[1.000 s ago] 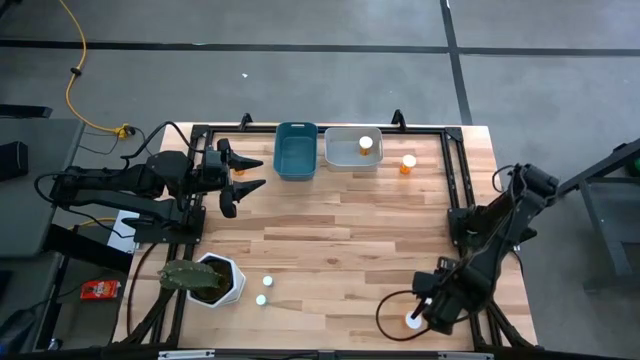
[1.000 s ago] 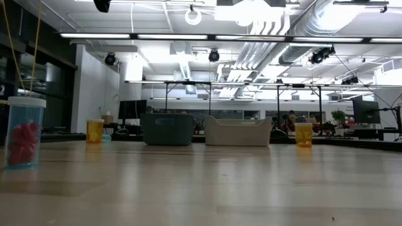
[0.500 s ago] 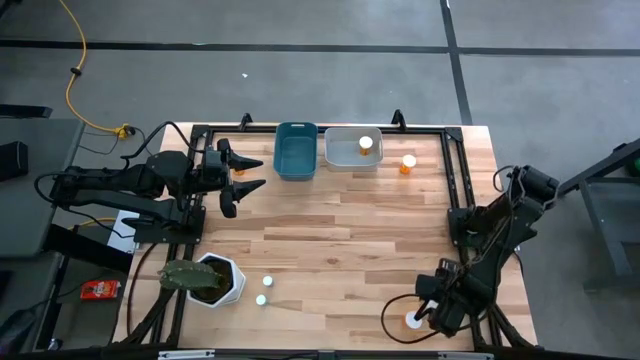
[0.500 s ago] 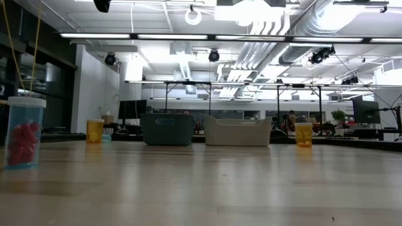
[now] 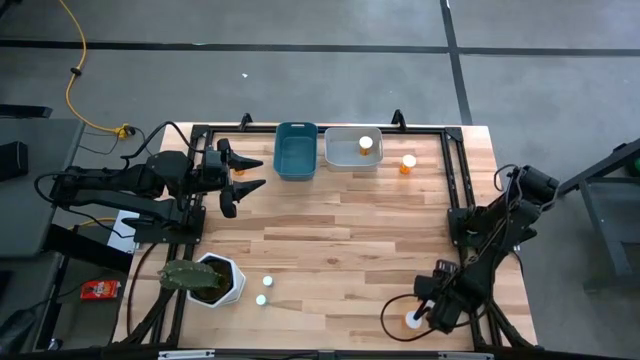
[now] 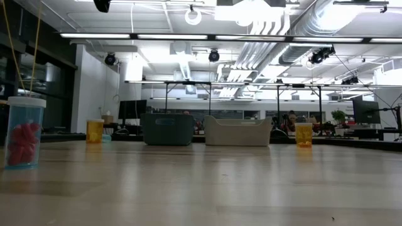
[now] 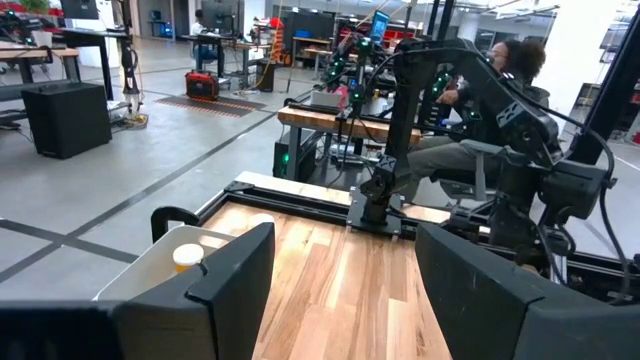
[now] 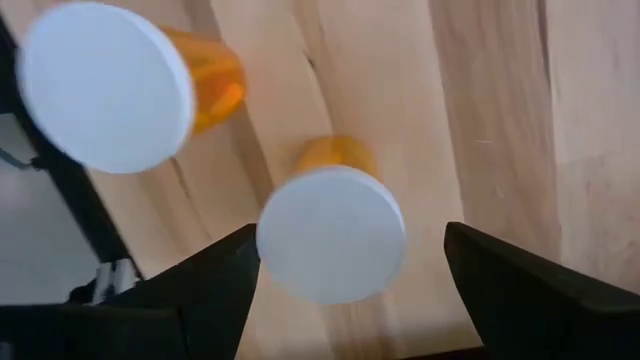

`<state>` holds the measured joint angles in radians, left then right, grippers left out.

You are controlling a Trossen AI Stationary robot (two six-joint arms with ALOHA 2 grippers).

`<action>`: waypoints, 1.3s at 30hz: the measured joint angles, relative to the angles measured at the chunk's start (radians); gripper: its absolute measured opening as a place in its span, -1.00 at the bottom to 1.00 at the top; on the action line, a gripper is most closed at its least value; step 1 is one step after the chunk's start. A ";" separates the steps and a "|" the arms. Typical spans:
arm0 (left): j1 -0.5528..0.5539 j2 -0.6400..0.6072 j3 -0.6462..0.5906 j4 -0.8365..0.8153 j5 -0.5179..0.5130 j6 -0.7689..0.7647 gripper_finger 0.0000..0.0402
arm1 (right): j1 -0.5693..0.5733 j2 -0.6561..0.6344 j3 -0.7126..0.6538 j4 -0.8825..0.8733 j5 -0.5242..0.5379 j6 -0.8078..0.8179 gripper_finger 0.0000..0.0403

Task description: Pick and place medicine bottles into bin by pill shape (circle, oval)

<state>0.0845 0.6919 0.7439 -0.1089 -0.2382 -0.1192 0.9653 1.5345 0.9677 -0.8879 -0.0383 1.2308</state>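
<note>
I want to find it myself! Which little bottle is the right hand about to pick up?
Look at the table's near right corner, where the right hand hangs with open fingers. Two medicine bottles stand there side by side. It is the white-capped one right between the fingers; the other bottle stands off to one side.

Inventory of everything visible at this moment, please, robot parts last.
Blue bin: one, teal-blue, back of table.
White bin: one, off-white, right of the blue bin.
Medicine bottles: seven seen, amber or clear blue with white caps; one in the white bin, one right of it, one back left, two front centre-left, two front right.
Plant pot: one, white, front left.
Table: one, light wood.
Person: one, seated beyond the table.
Left end effector: open, empty, back left.
Right end effector: open, straddling one front-right bottle.
</note>
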 joint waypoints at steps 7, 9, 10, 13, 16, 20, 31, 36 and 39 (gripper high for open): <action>0.000 0.000 0.000 0.000 0.000 0.000 0.15 | 0.000 0.000 -0.003 0.021 0.020 -0.013 0.50; 0.000 0.000 0.000 -0.001 0.000 0.000 0.15 | 0.000 0.000 -0.003 0.027 0.020 -0.022 0.45; 0.000 0.000 0.000 -0.001 0.000 0.000 0.15 | 0.000 0.000 -0.003 0.026 0.020 -0.025 0.41; 0.000 0.000 0.000 -0.002 0.000 0.000 0.15 | 0.000 0.000 -0.003 0.025 0.020 -0.027 0.24; 0.000 0.000 0.000 -0.002 -0.002 0.000 0.15 | -0.001 0.000 -0.003 0.026 0.020 -0.024 0.05; 0.000 0.000 0.000 -0.002 -0.008 0.000 0.15 | -0.003 -0.004 -0.001 0.024 0.014 -0.026 -0.15; 0.000 0.006 0.000 0.001 -0.023 0.000 0.15 | -0.062 -0.277 0.027 -0.225 0.337 0.140 -0.07; 0.000 0.030 0.000 0.001 -0.035 -0.017 0.15 | -0.200 -0.382 0.027 -0.210 0.607 0.039 -0.08; 0.000 0.053 0.000 0.001 -0.034 -0.017 0.15 | -0.315 -0.406 0.027 -0.103 0.692 -0.149 -0.08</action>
<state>0.0845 0.7445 0.7441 -0.1081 -0.2722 -0.1364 0.6502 1.1288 0.9943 -0.9906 0.6534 1.0817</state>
